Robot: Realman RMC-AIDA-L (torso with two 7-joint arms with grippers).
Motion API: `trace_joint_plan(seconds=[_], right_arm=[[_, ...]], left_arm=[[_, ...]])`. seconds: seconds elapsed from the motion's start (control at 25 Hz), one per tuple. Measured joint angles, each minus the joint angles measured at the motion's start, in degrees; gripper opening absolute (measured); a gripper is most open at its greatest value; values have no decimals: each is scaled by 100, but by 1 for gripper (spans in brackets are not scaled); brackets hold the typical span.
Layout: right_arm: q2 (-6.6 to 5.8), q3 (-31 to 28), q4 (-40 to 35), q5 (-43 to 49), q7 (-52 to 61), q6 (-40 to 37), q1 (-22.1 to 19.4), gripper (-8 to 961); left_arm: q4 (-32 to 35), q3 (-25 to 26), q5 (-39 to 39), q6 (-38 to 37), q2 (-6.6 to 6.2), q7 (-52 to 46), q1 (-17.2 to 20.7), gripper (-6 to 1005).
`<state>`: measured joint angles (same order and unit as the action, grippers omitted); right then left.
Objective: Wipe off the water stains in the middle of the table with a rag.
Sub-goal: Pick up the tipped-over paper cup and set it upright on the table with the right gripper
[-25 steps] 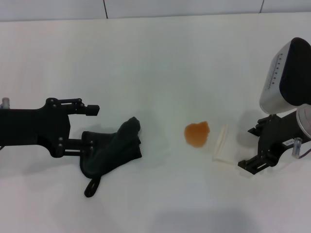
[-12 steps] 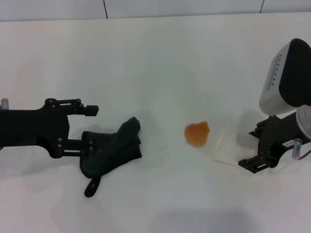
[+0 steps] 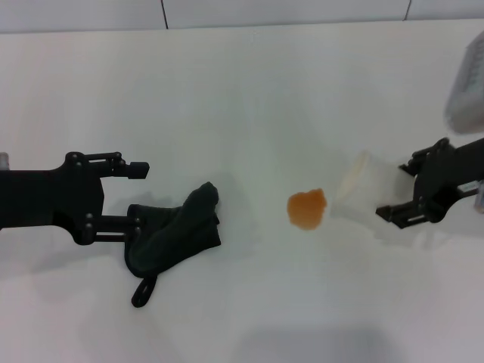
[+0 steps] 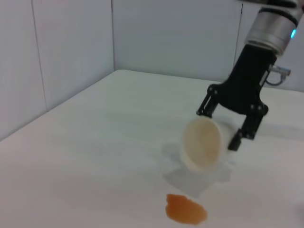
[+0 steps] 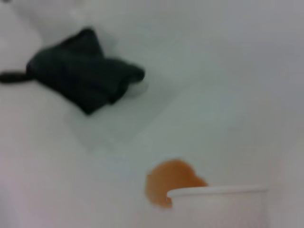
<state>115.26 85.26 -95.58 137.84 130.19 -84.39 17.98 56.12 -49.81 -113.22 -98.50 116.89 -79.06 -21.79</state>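
Observation:
The rag (image 3: 178, 234) lies crumpled on the table (image 3: 242, 98), left of centre, its loop tab toward the front. My left gripper (image 3: 140, 195) is open at the rag's left end, its lower finger above the cloth. The water stains (image 3: 306, 209) form one orange-brown blot in the middle. Just right of the blot, my right gripper (image 3: 399, 189) is shut on a tilted white cup (image 3: 363, 193) held above the table. The left wrist view shows the cup (image 4: 204, 142), the right gripper (image 4: 223, 123) and the blot (image 4: 186, 209). The right wrist view shows rag (image 5: 80, 76), blot (image 5: 173, 183) and cup rim (image 5: 218, 192).
A pale wall with panel seams (image 3: 164, 13) runs along the table's far edge. The right arm's grey housing (image 3: 467, 83) hangs at the right border.
The right gripper has risen and moved back with the white cup, which was resting tilted on the table before. The left gripper has shifted very slightly left.

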Motion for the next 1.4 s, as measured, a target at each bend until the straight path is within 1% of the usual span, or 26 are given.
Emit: trace_joint_plan(seconds=[0.04,0.08,0.16,0.28,0.48,0.64,0.84,0.96,1.4], right_arm=[[-1,-267,45,-328,-277,50,-93,675],[-1,-267,45,-328,-277,50,-93,675],[-3,-578,225,-872,-722,239,-239,675],[-9,-882,602,-1528,-1366,574,-401,675],[-10,-1306,1694,-2727,-2781,1140,-515,675],[-12,-1564,2649,-3312,-3662,1406,-457,675],[-12,-1599,3397,-3738,-4485,1647,-439,675],[-12,-1599,3699,-4048,-4841,1665,-462,676],[-6,-1594,4352,-4560,-5611,1690,-510,676]], left_arm=[[-1,0,0,0,1,4,0,741],[-2,1,0,1,1,12,-1,741],[-3,2,5,3,1,40,-2,740],[-5,3,9,5,1,63,0,739],[-5,6,14,7,-7,66,-9,738],[-5,12,8,26,-6,53,-41,737],[-5,15,29,72,6,17,-52,735],[-5,15,30,95,8,15,-53,735],[-5,15,32,147,-1,-51,-67,732]])
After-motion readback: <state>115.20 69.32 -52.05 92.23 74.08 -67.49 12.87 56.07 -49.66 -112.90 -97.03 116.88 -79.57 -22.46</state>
